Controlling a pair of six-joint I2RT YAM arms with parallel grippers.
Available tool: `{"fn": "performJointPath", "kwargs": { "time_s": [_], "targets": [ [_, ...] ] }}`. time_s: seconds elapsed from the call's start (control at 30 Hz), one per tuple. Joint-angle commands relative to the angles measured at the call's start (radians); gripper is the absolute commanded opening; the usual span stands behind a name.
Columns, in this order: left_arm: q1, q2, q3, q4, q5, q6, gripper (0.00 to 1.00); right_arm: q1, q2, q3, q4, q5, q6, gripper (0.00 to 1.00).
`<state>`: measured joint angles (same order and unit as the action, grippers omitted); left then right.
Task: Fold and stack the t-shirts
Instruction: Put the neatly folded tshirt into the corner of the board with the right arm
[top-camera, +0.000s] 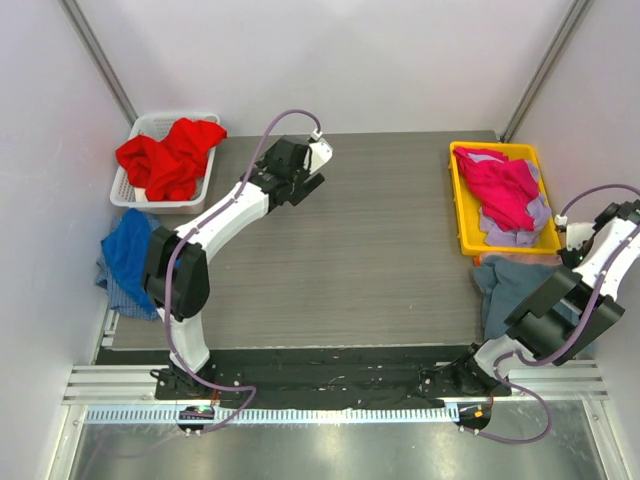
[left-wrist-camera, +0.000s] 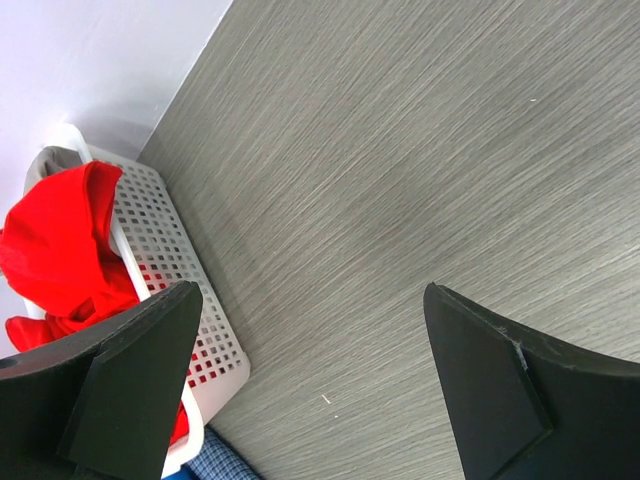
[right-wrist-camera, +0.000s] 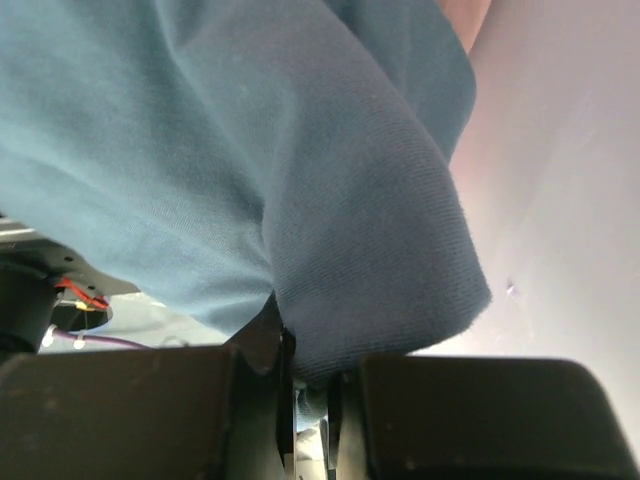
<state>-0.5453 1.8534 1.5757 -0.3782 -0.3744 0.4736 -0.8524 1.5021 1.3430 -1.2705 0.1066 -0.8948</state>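
The slate blue-grey t-shirt (top-camera: 515, 290) lies bunched at the table's right edge. My right gripper (top-camera: 622, 216) is at the far right, shut on a fold of this shirt (right-wrist-camera: 200, 150), with the cloth pinched between the jaws (right-wrist-camera: 310, 385). My left gripper (top-camera: 300, 178) hangs open and empty over bare table (left-wrist-camera: 310, 300), right of the red t-shirt (top-camera: 170, 155), which also shows in the left wrist view (left-wrist-camera: 60, 250). The magenta t-shirt (top-camera: 500, 190) lies on a lavender one (top-camera: 532, 225). The royal blue t-shirt (top-camera: 128, 255) lies at the table's left edge.
The red shirt sits in a white perforated basket (top-camera: 122, 190) at the back left, whose wall shows in the left wrist view (left-wrist-camera: 160, 230). The magenta and lavender shirts lie in a yellow tray (top-camera: 460, 215) at the back right. Walls close in on both sides.
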Motion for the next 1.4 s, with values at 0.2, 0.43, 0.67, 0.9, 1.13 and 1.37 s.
{"fn": "performJointPath", "kwargs": {
  "time_s": [0.2, 0.43, 0.67, 0.9, 1.13, 1.37],
  "targets": [
    [-0.022, 0.003, 0.012, 0.024, -0.009, -0.012, 0.98, -0.004, 0.084, 0.134, 0.075, 0.05, 0.017, 0.01],
    [-0.025, 0.007, 0.007, 0.024, -0.017, -0.01, 0.99, 0.01, 0.101, 0.087, 0.126, 0.054, 0.02, 0.2],
    [-0.025, -0.005, -0.025, 0.032, -0.017, -0.007, 0.99, 0.013, 0.041, 0.039, 0.174, 0.028, 0.014, 0.59],
    [-0.025, -0.088, -0.088, 0.055, 0.0, -0.05, 0.99, 0.035, -0.103, 0.105, 0.157, -0.129, 0.013, 0.8],
    [-0.024, -0.235, -0.161, 0.013, -0.066, -0.151, 1.0, 0.199, -0.304, 0.127, 0.216, -0.297, 0.138, 1.0],
    [0.01, -0.439, -0.296, -0.01, -0.08, -0.257, 1.0, 0.524, -0.307, 0.143, 0.345, -0.358, 0.525, 1.0]
  ]
}}
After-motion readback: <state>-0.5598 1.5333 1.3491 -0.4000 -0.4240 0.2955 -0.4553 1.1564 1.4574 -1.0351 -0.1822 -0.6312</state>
